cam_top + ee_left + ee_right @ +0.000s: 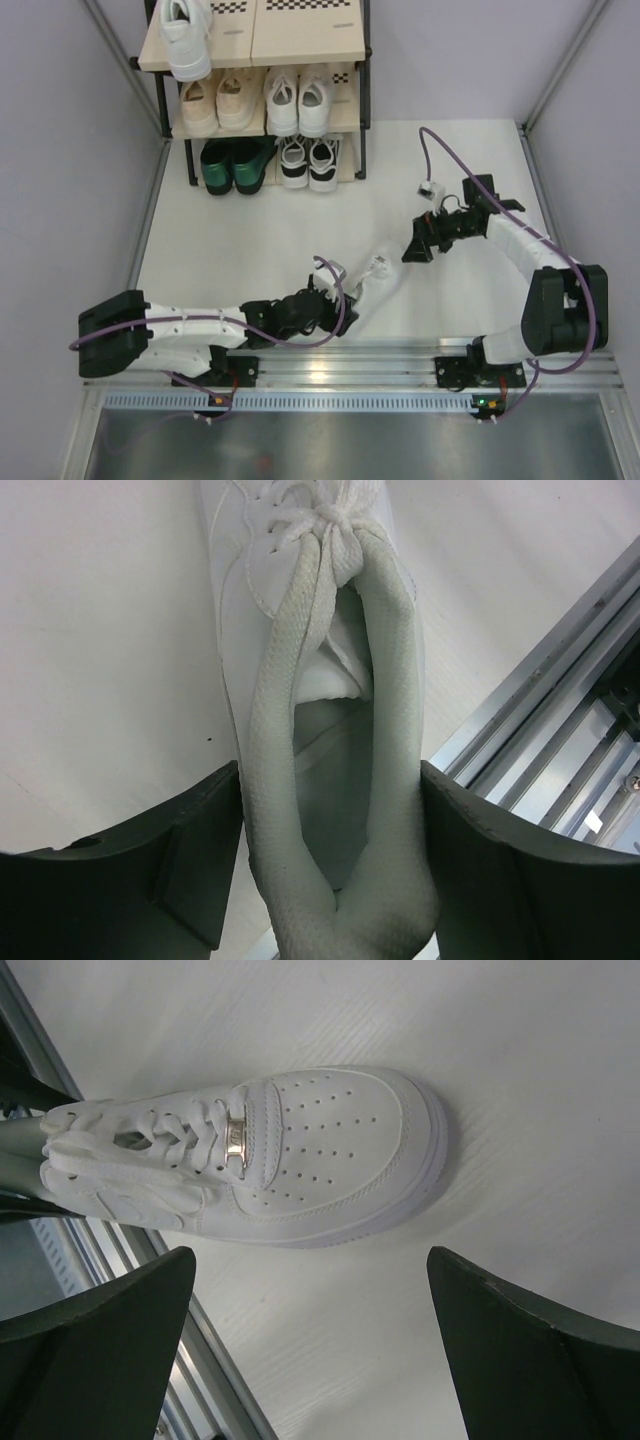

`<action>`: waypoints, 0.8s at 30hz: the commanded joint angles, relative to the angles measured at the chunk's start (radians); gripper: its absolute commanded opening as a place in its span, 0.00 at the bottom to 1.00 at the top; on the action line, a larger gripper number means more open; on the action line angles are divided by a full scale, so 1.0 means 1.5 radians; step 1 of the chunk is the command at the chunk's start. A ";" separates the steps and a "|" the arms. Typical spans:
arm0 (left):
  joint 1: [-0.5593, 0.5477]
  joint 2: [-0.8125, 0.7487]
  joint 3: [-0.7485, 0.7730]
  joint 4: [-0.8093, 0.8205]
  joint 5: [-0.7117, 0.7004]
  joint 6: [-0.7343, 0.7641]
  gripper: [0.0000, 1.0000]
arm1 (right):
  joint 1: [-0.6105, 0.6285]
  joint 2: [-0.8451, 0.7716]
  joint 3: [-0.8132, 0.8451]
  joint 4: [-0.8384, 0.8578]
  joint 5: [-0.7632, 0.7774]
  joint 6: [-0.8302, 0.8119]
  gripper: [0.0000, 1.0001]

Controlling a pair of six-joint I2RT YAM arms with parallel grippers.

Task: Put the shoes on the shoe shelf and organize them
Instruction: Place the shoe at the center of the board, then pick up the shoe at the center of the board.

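Observation:
A large white sneaker (377,272) lies on the white table, toe pointing away from the arms' bases. My left gripper (345,292) is around its heel; in the left wrist view the padded collar (330,780) is between both fingers (200,850). My right gripper (412,250) hovers open just right of the sneaker, which the right wrist view shows as the sneaker (300,1160) beyond the empty gap of the gripper (310,1260). The shoe shelf (300,35) stands at the back, holding one white sneaker (187,40) on top, beige (218,100) and white (298,100) pairs in the middle, and green (232,165) and black-and-white (308,160) pairs at the bottom.
An aluminium rail (350,365) runs along the near edge under both arm bases, close behind the sneaker's heel. Grey walls close in the table on the left and right. The right half of the shelf's top board (310,30) is bare.

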 commanded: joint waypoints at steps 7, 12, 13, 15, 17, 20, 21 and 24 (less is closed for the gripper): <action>-0.020 0.041 0.019 0.033 0.005 -0.024 0.82 | 0.006 -0.042 0.005 0.033 -0.001 -0.001 0.99; -0.064 0.067 0.037 0.034 -0.103 0.013 0.87 | 0.007 -0.051 0.002 0.034 0.000 -0.001 0.99; -0.074 0.073 0.041 0.034 -0.120 0.022 0.88 | 0.006 -0.053 0.002 0.033 0.000 0.000 0.99; -0.090 0.090 0.055 0.036 -0.155 0.037 0.88 | 0.006 -0.058 0.001 0.034 0.001 0.000 0.99; -0.097 0.114 0.063 0.037 -0.170 0.059 0.84 | 0.006 -0.061 0.000 0.034 0.002 0.000 0.99; -0.100 0.138 0.074 0.040 -0.188 0.066 0.71 | 0.005 -0.066 0.000 0.033 0.004 0.001 0.99; -0.100 0.144 0.076 0.041 -0.194 0.066 0.66 | 0.005 -0.068 -0.001 0.033 0.003 0.002 0.99; -0.100 0.150 0.071 0.063 -0.203 0.062 0.12 | 0.003 -0.073 -0.001 0.034 0.003 0.002 0.99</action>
